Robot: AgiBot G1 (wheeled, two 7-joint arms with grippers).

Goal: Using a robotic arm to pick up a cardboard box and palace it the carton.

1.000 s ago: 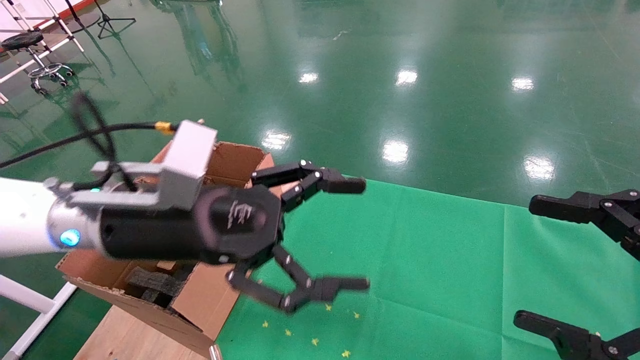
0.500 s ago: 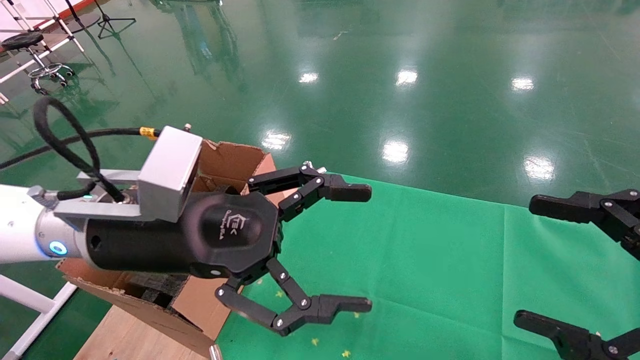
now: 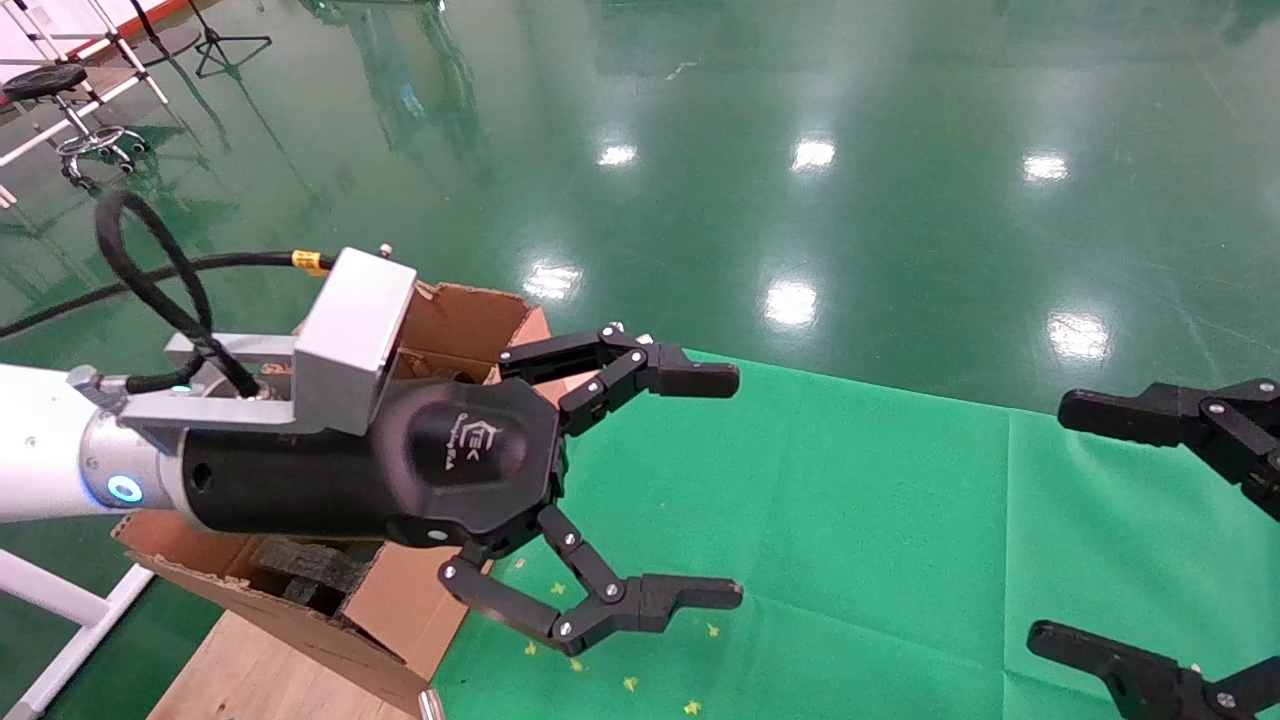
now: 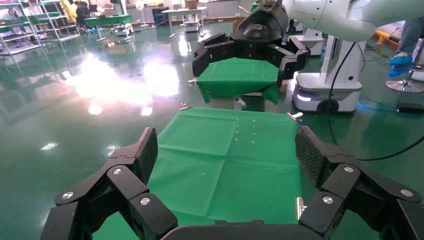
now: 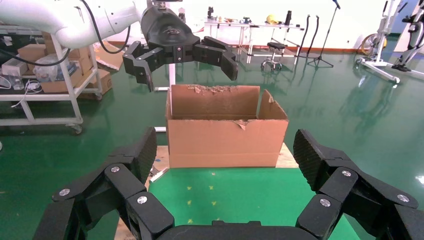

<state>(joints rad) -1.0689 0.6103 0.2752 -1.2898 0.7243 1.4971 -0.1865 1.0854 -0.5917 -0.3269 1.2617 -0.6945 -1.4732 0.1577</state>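
Observation:
The robotic arm, my white left arm, reaches in from the left in the head view. Its black gripper [image 3: 735, 486] is open and empty, held in the air beyond the carton's near corner, over the green cloth [image 3: 850, 520]. It also shows in the right wrist view [image 5: 189, 75], above the carton. The carton [image 3: 455, 320] stands at the cloth's left end, flaps up, with dark foam pieces [image 3: 300, 565] inside; it also shows in the right wrist view [image 5: 225, 135]. The small cardboard box is not in view. My right gripper [image 3: 1050, 522] is open and empty at the right edge.
The carton rests on the bare wooden end of the cloth-covered table. Small yellow marks [image 3: 630, 683] dot the cloth near its front. A glossy green floor lies beyond, with a stool [image 3: 60, 90] far left. Another robot base [image 4: 325, 90] stands past the table.
The left wrist has rolled and shifted slightly by the carton's corner, its jaws staying open. The right gripper has not moved.

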